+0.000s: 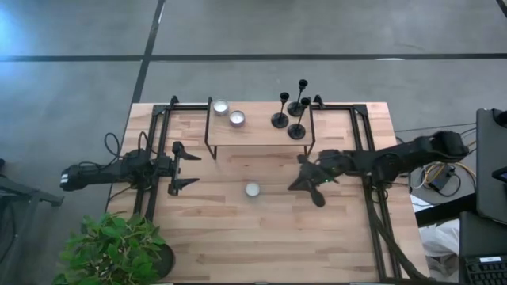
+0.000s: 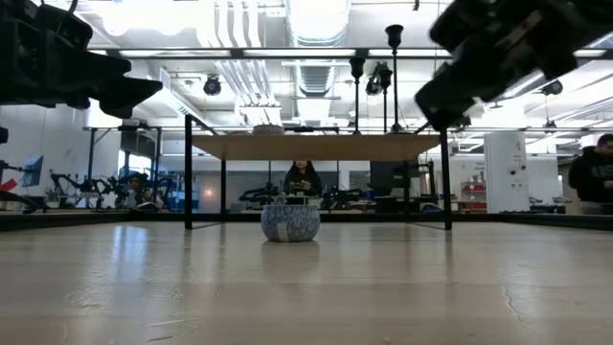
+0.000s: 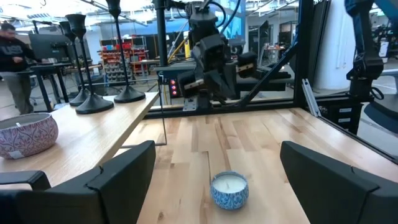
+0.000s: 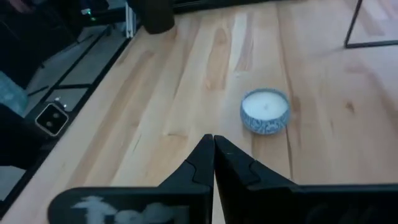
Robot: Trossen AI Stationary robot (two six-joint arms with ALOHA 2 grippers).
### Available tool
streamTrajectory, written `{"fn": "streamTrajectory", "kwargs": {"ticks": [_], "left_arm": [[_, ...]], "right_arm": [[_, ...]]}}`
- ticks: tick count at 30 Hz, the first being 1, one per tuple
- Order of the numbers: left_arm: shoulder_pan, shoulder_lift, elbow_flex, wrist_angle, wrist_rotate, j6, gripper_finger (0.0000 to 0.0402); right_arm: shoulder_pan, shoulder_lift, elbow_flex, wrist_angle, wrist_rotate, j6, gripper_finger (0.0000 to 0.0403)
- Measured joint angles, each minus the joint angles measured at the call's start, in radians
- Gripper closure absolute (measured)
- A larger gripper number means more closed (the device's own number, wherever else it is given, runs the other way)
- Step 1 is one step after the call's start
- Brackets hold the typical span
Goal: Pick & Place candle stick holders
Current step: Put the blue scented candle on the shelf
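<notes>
Three black candlestick holders (image 1: 280, 119) (image 1: 299, 107) (image 1: 297, 131) stand on their round bases on the right part of a raised wooden shelf (image 1: 257, 134) at the table's far side. They also show in the left wrist view (image 3: 93, 102). My left gripper (image 1: 194, 169) is open and empty at the table's left, well away from them. My right gripper (image 1: 299, 176) is shut and empty, in front of the shelf's right end, its fingertips together (image 4: 213, 140).
A white candle in a blue tin (image 1: 252, 189) sits on the table between the two grippers. Two more tins (image 1: 220, 106) (image 1: 237, 119) stand on the shelf's left part. The shelf has thin black legs (image 2: 188, 172). A potted plant (image 1: 115, 245) is at the near left corner.
</notes>
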Motion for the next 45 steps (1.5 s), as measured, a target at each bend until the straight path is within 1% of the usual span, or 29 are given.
{"fn": "streamTrajectory", "kwargs": {"ticks": [3, 5, 8, 14, 20, 26, 30, 33, 35, 37, 39, 41, 45], "left_arm": [[0.0, 0.0, 0.0, 0.0, 0.0, 0.0, 0.0051], [0.0, 0.0, 0.0, 0.002, -0.004, 0.001, 0.0051], [0.001, 0.0, 0.0, 0.002, -0.031, 0.003, 0.0051], [0.001, 0.002, 0.0, 0.005, -0.031, 0.003, 0.0051], [0.001, 0.003, 0.0, 0.007, -0.038, -0.014, 0.0051], [0.001, 0.003, 0.0, 0.014, -0.019, -0.203, 0.0051], [0.001, 0.003, 0.0, 0.037, -0.064, -0.208, 0.0051], [0.001, 0.003, 0.0, 0.068, -0.096, -0.196, 0.0051], [0.001, 0.003, 0.0, 0.084, -0.105, -0.181, 0.0051], [0.001, 0.003, 0.0, 0.091, -0.121, -0.169, 0.0051], [0.001, 0.003, 0.0, 0.096, -0.126, -0.178, 0.0051], [0.001, 0.003, 0.0, 0.103, -0.127, -0.207, 0.0051], [0.001, 0.003, 0.0, 0.106, -0.127, -0.243, 0.0051]], "right_arm": [[-0.001, -0.09, -0.049, -0.003, 0.006, -0.026, 0.0394], [0.0, -0.145, -0.069, 0.0, 0.034, -0.027, 0.0394], [0.0, -0.214, -0.083, -0.001, 0.101, 0.012, 0.0394], [0.0, -0.303, -0.078, 0.0, 0.236, 0.041, 0.0394], [0.0, -0.358, -0.076, -0.001, 0.244, -0.027, 0.0394], [0.0, -0.413, -0.086, -0.001, 0.244, -0.036, 0.0394], [0.0, -0.43, -0.118, 0.001, 0.244, -0.032, 0.0394], [0.0, -0.433, -0.175, 0.022, 0.239, 0.012, 0.0394], [0.0, -0.431, -0.224, 0.095, 0.238, 0.019, 0.0394], [0.0, -0.433, -0.276, 0.219, 0.242, -0.003, 0.0394], [0.0, -0.44, -0.326, 0.311, 0.268, -0.025, 0.0394], [0.0, -0.451, -0.367, 0.335, 0.29, -0.033, 0.0394], [0.0, -0.477, -0.428, 0.347, 0.289, -0.001, 0.0394]]}}
